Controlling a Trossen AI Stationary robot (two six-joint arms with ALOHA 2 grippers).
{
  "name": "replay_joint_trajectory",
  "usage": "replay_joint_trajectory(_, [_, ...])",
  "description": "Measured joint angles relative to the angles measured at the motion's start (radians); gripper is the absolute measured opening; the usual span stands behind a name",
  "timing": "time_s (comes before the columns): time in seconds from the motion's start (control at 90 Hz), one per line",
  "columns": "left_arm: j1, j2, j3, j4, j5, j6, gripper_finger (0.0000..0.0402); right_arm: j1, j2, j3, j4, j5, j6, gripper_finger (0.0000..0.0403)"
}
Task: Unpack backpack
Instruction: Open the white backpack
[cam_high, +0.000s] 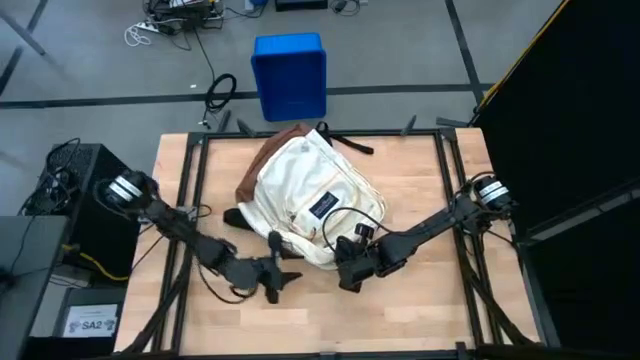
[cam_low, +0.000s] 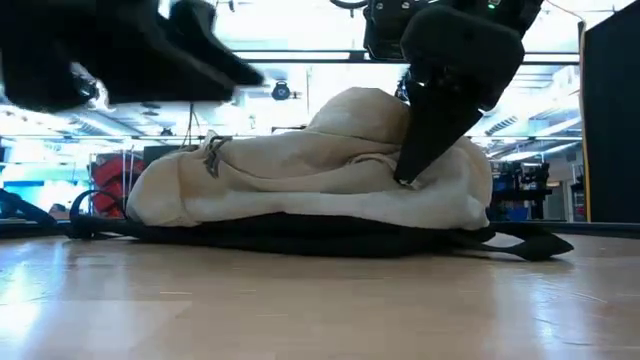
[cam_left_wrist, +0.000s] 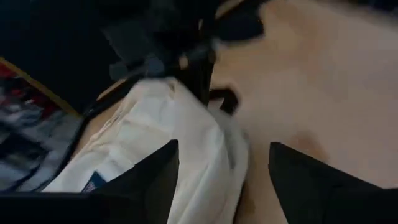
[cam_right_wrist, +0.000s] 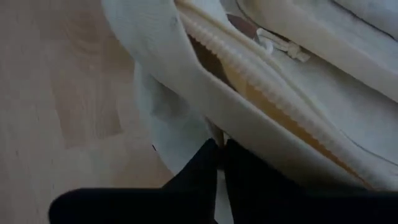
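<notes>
The cream-white backpack (cam_high: 305, 195) lies flat on the wooden table, its brown base (cam_high: 262, 160) toward the far edge and dark straps spread under it (cam_low: 300, 232). Its zipper (cam_right_wrist: 249, 68) is parted, showing tan lining. My right gripper (cam_high: 347, 268) is at the backpack's near right edge, shut on the fabric there (cam_right_wrist: 219, 155). My left gripper (cam_high: 277, 272) hovers open by the near left edge; in its wrist view the backpack's edge (cam_left_wrist: 211, 149) shows between the fingers (cam_left_wrist: 158, 180), apart from them. My right gripper pinches a thin cream strip of the backpack (cam_right_wrist: 215, 134) between its two shut fingers, just below the open zipper's lower edge. The fingers come slanting down from the table's near right side (cam_low: 412, 165). The backpack stays flat on the table.
A blue bin (cam_high: 290, 75) stands on the floor beyond the far edge. A thin black cord (cam_high: 352, 218) loops over the backpack's front. Metal rails (cam_high: 190, 190) run along the table's sides. Bare wood (cam_high: 330, 315) lies toward the near edge.
</notes>
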Motion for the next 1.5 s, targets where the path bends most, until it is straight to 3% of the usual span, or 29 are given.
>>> replay_joint_trajectory(0.156, [0.027, 0.168, 0.171, -0.147, -0.106, 0.003, 0.0215, 0.000, 0.000, 0.000, 0.002, -0.017, 0.000, 0.0000])
replay_joint_trajectory(0.311, [0.067, 0.270, 0.287, -0.254, -0.145, -0.018, 0.0215, 0.000, 0.000, 0.000, 0.003, -0.025, 0.000, 0.0000])
replay_joint_trajectory(0.611, [0.123, 0.309, 0.322, -0.272, -0.149, -0.027, 0.0214, 0.001, 0.000, 0.000, 0.014, -0.034, -0.001, 0.0005])
replay_joint_trajectory(0.8, [0.126, 0.309, 0.322, -0.253, -0.150, -0.027, 0.0200, 0.002, 0.000, -0.007, 0.036, -0.044, 0.001, 0.0049])
replay_joint_trajectory(1.011, [0.126, 0.309, 0.322, -0.248, -0.149, -0.029, 0.0156, -0.011, 0.000, -0.094, 0.149, -0.077, 0.001, 0.0122])
replay_joint_trajectory(1.122, [0.126, 0.309, 0.322, -0.238, -0.149, -0.030, 0.0130, -0.022, 0.000, -0.128, 0.164, -0.065, 0.033, 0.0139])
replay_joint_trajectory(1.233, [0.126, 0.309, 0.322, -0.239, -0.149, -0.030, 0.0094, -0.025, 0.000, -0.137, 0.159, -0.055, 0.031, 0.0114])
replay_joint_trajectory(1.411, [0.126, 0.309, 0.322, -0.247, -0.143, -0.030, 0.0021, -0.020, -0.003, -0.137, 0.156, -0.063, 0.008, 0.0016])
replay_joint_trajectory(1.5, [0.126, 0.309, 0.322, -0.259, -0.141, -0.030, 0.0006, -0.011, -0.003, -0.137, 0.154, -0.067, 0.004, 0.0011])
